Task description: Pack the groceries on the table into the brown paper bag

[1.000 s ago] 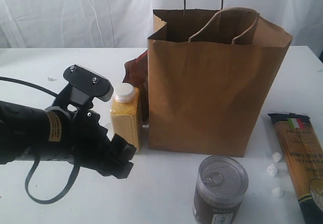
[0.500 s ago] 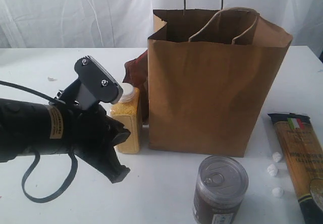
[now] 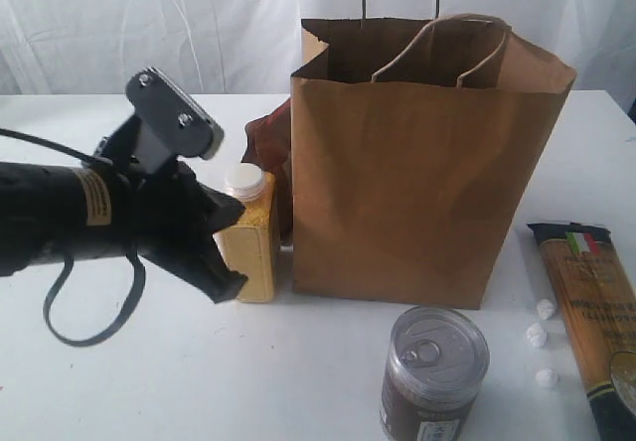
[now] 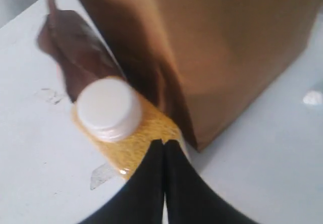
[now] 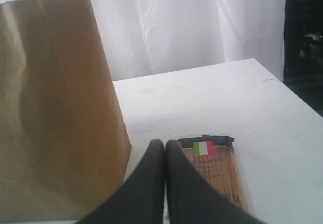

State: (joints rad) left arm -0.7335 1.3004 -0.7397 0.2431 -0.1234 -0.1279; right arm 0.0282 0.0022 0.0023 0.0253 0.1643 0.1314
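The brown paper bag (image 3: pixel 427 163) stands open on the white table (image 3: pixel 149 381). Against its left side stands the yellow-grain bottle (image 3: pixel 253 237) with a white cap, and a brown pouch (image 3: pixel 266 138) leans behind the bottle. My left gripper (image 3: pixel 227 284) is shut and empty, its tips high in front of the bottle. In the left wrist view the gripper (image 4: pixel 164 143) has its jaws pressed together over the bottle (image 4: pixel 133 146), beside the bag (image 4: pixel 227 47). A pull-tab can (image 3: pixel 434 362) and a spaghetti packet (image 3: pixel 596 302) lie at the front right. My right gripper (image 5: pixel 165 144) is shut, above the spaghetti packet (image 5: pixel 217 168).
Three small white lumps (image 3: pixel 537 335) lie between the can and the spaghetti packet. A white curtain (image 3: pixel 149 24) hangs behind the table. A black cable (image 3: pixel 89 302) loops under the left arm. The bag (image 5: pixel 55 108) rises close beside my right gripper.
My left gripper has closed on nothing. Its wrist has lifted, and its fingertips have risen with it. Nothing else has moved.
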